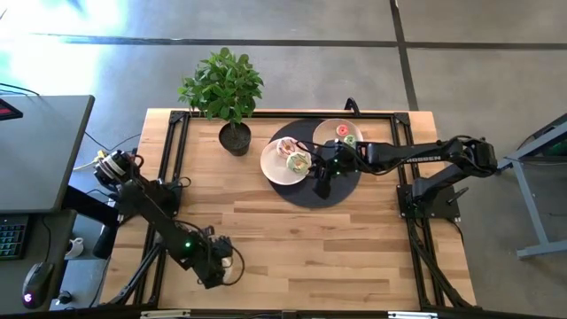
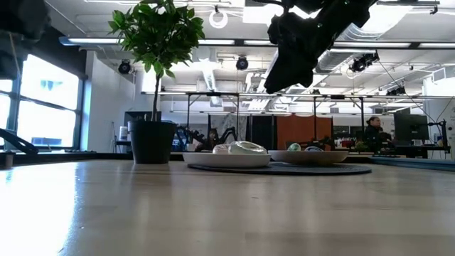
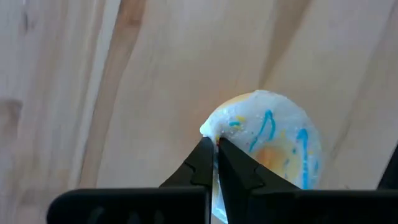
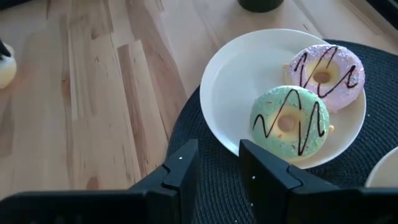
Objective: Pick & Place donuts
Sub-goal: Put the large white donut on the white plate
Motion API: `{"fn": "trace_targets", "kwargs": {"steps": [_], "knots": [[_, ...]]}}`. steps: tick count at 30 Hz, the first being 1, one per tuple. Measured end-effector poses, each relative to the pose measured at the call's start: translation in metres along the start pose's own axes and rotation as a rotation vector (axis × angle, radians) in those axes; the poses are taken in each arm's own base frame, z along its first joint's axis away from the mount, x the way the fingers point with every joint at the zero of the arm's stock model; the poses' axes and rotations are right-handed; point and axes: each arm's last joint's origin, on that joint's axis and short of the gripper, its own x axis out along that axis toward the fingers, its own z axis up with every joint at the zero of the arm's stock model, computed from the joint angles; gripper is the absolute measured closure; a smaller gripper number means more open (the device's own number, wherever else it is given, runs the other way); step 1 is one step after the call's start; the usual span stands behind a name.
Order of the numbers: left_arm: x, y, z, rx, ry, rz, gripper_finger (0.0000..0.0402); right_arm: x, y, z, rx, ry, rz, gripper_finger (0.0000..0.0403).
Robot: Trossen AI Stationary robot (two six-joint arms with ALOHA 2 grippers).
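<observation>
My left gripper (image 3: 215,151) is near the table's near left part and is shut on a pale-frosted donut (image 3: 268,142) with blue and yellow streaks, also seen in the high view (image 1: 234,264). My right gripper (image 4: 217,163) is open and hangs over the dark round mat (image 1: 341,188), close to a white plate (image 4: 231,81). On that plate lie a pink donut (image 4: 324,73) and a green donut (image 4: 289,122), both with dark zigzag lines. A second plate (image 1: 330,129) farther back holds tiny donuts (image 1: 344,133). My left gripper pinches the pale donut by the edge of its frosted rim (image 3: 219,128), between the two fingertips. The rest of the ring reaches out beyond the fingers. Whether the donut rests on the wood or is lifted clear, I cannot tell.
A potted plant (image 1: 229,93) stands at the table's far left part, beside the mat. Bare wood (image 1: 292,239) lies between the two arms. In the low view the right gripper (image 2: 298,43) hangs well above both plates (image 2: 229,159). A person sits in the room behind (image 2: 371,131).
</observation>
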Motion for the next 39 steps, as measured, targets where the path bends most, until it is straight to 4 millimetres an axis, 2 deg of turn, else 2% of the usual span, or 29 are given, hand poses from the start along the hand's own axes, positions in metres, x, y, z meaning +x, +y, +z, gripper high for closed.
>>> {"fn": "trace_targets", "kwargs": {"steps": [9,14,20,27,33,39], "knots": [[-0.019,-0.007,0.020,0.139,-0.093,0.019,0.0399,0.000,0.000,0.001,-0.017,-0.007,0.002,0.0289],[-0.017,0.009,0.043,0.179,-0.212,0.163,0.0400,0.000,0.001,0.003,-0.017,-0.032,0.008,0.0289],[-0.014,0.052,0.095,0.156,-0.293,0.329,0.0400,0.000,0.002,0.005,-0.020,-0.053,0.016,0.0289],[-0.015,0.111,0.153,0.162,-0.367,0.421,0.0401,0.000,0.003,0.004,-0.026,-0.049,0.016,0.0289],[-0.029,0.156,0.188,0.142,-0.377,0.392,0.0401,0.000,0.003,0.004,-0.054,-0.046,0.015,0.0289],[-0.036,0.200,0.209,0.104,-0.437,0.289,0.0401,0.000,0.002,0.004,-0.054,-0.045,0.015,0.0289]]}}
